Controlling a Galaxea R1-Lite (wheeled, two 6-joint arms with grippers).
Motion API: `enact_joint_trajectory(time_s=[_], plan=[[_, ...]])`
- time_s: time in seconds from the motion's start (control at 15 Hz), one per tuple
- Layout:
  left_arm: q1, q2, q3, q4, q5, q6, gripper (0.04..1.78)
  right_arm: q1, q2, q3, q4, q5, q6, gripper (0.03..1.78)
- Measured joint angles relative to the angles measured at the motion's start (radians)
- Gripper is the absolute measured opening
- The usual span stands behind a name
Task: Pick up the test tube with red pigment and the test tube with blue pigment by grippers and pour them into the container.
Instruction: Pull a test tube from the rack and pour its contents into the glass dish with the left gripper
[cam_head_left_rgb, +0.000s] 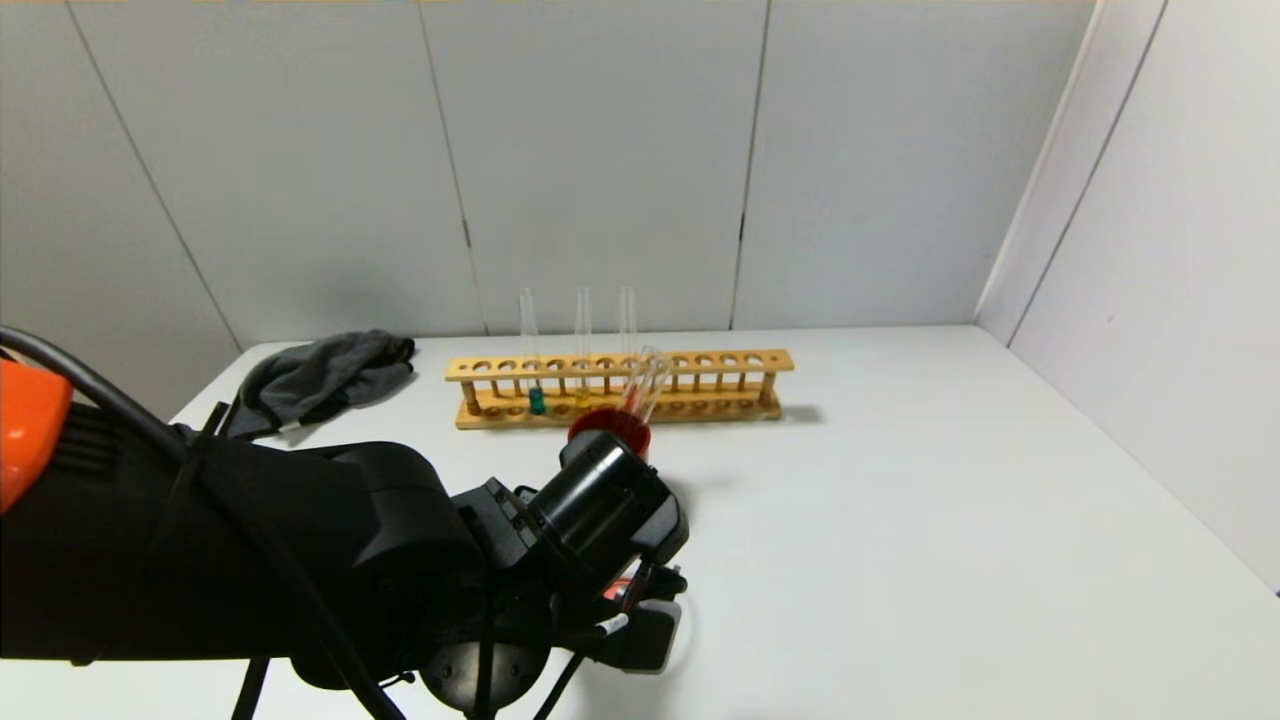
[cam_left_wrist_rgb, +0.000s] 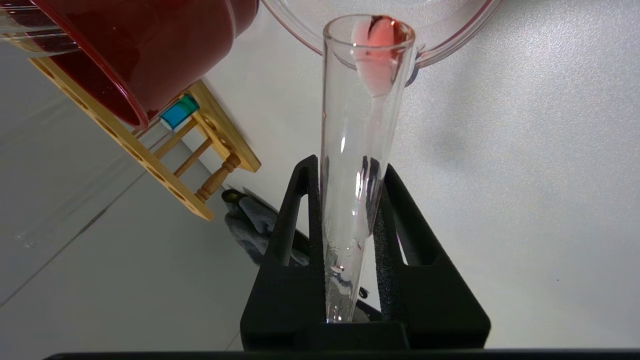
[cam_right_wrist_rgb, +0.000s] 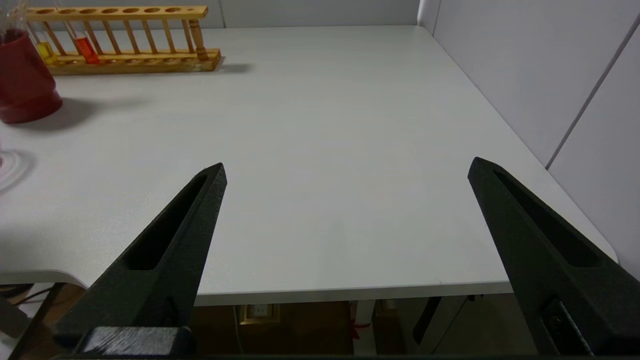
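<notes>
One tube mid-pour: left gripper (cam_left_wrist_rgb: 350, 240) clamped on the test tube with red pigment (cam_left_wrist_rgb: 357, 165), mouth tipped at the container (cam_left_wrist_rgb: 450, 35) rim; blue-pigment tube (cam_head_left_rgb: 536, 398) untouched in wooden rack (cam_head_left_rgb: 620, 385); right gripper (cam_right_wrist_rgb: 345, 210) wide open, empty.

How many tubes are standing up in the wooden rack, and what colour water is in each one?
teal-blue tube: 1
yellow tube: 1
orange-red tube: 1
Total: 3 in the wooden rack
Not counted: the red-tinted tube that the left gripper tips at the clear container.
</notes>
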Motion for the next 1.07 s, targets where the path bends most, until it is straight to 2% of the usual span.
enact_joint_trajectory(time_s=[1.07], plan=[[-0.037, 0.044, -0.066, 0.007, 0.132, 0.151, 0.33, 0.000, 0.000, 0.000, 0.000, 0.000, 0.000, 1.70]])
